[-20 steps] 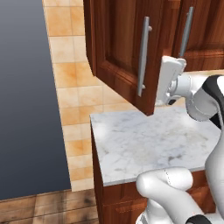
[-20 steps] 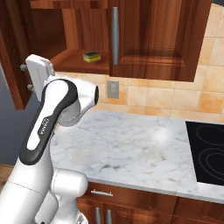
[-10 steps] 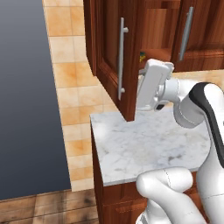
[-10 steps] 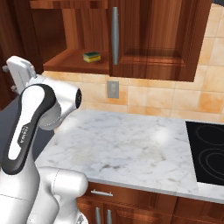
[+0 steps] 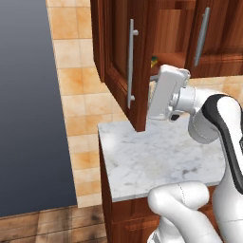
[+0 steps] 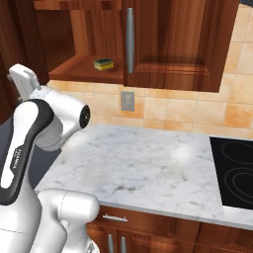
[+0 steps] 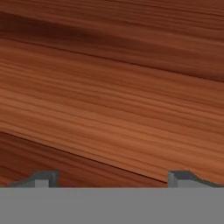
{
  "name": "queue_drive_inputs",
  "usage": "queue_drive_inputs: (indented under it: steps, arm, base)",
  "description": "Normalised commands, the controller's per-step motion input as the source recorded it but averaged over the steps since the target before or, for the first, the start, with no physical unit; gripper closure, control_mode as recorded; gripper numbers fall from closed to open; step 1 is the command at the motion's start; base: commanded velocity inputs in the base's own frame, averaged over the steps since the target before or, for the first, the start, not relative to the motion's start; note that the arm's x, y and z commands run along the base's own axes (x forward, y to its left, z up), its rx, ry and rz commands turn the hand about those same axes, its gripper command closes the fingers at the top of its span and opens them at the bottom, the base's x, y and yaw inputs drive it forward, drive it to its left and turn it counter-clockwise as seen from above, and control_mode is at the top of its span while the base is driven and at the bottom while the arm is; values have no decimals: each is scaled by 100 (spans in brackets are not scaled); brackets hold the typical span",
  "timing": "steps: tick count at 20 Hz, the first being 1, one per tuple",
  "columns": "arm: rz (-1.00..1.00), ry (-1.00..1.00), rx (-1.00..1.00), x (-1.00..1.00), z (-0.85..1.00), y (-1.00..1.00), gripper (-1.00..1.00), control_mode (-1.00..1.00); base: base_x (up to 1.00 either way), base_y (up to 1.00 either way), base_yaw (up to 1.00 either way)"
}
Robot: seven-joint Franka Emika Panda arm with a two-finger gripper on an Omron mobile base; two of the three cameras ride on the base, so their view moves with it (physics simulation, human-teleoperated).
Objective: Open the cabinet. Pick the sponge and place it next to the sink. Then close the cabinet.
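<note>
Since a second ago the cabinet's left door (image 5: 124, 61) has swung further out from the wall, and the arm's hand has travelled with it toward the left, so that it now sits just behind the door's free edge. From the left base camera the door stands edge-on, its long grey handle (image 5: 131, 64) facing left, with the white hand close beside its inner face; whether they touch is hard to tell from here. The gripper (image 7: 113, 177) looks straight at reddish wood grain at very close range, its two dark fingertips (image 7: 41, 178) set wide apart with nothing between them. From the right base camera the cabinet (image 6: 168, 44) is open on its left side, and the sponge (image 6: 104, 64), yellow with a green top, lies on the bare shelf near the closed right door's handle (image 6: 130, 39). Below, the marble counter (image 6: 143, 168) runs right to the black stovetop (image 6: 237, 170).
</note>
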Motion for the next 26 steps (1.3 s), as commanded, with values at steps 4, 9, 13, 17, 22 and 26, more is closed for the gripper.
queue_drive_inputs:
  steps: [4, 9, 13, 17, 22, 26]
  arm:
    - [-35, 0, -4, 1, 0, -62, -100, -100]
    - [-28, 18, -7, 4, 7, -94, -100, -100]
    - [-10, 39, -23, 31, 8, -87, -100, -100]
    - [0, 31, -33, 19, 0, -74, -100, -100]
    - [-4, 10, -42, 14, -17, -61, -100, -100]
    - [-9, -3, -48, 7, -31, -9, -100, -100]
  base:
    - [0, 0, 0]
    - [0, 0, 0]
    - [0, 0, 0]
    - [0, 0, 0]
    - [0, 0, 0]
    - [0, 0, 0]
